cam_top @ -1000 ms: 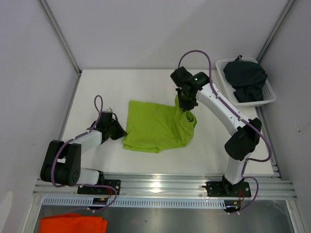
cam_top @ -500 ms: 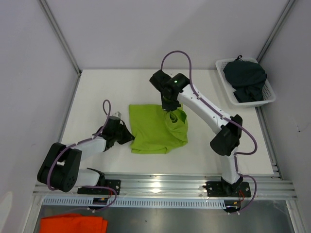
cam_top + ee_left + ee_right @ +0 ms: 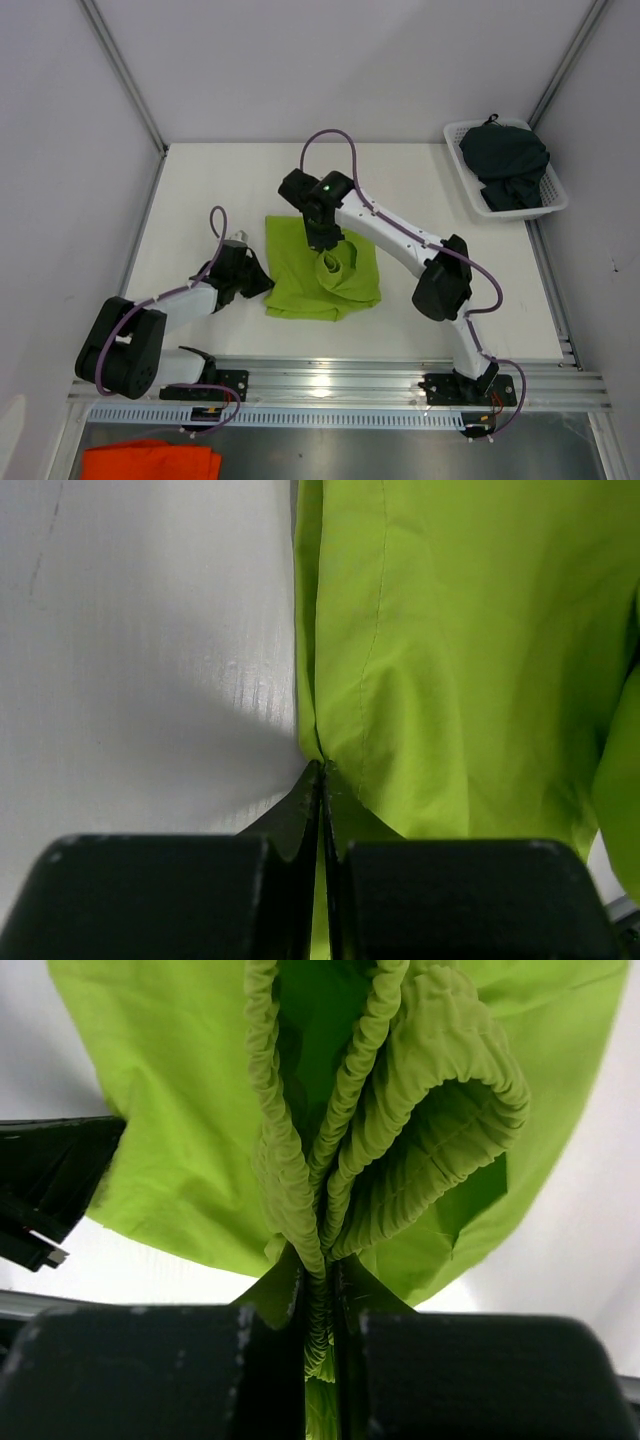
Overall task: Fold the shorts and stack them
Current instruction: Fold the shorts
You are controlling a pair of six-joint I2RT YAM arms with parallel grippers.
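Two pinches on lime green shorts (image 3: 298,272): left gripper (image 3: 322,772) at an edge, right gripper (image 3: 320,1278) on bunched waistband (image 3: 445,1110).

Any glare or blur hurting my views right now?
Top external: sharp, with one bright reflection on the metal rail. Left wrist: black fingers soft, grey shadow on the white table beside them. Right wrist: lime green fabric shorts crisp, background blown out white.

surface (image 3: 200,190): white and matte, is carrying two items.
lime green shorts (image 3: 295,275): are lying near the middle of the surface, the left part spreading flat on it, the right part rising off it in a bunch.
basket (image 3: 460,160): white and slatted, is sitting at the far right corner, well apart from the lime green shorts.
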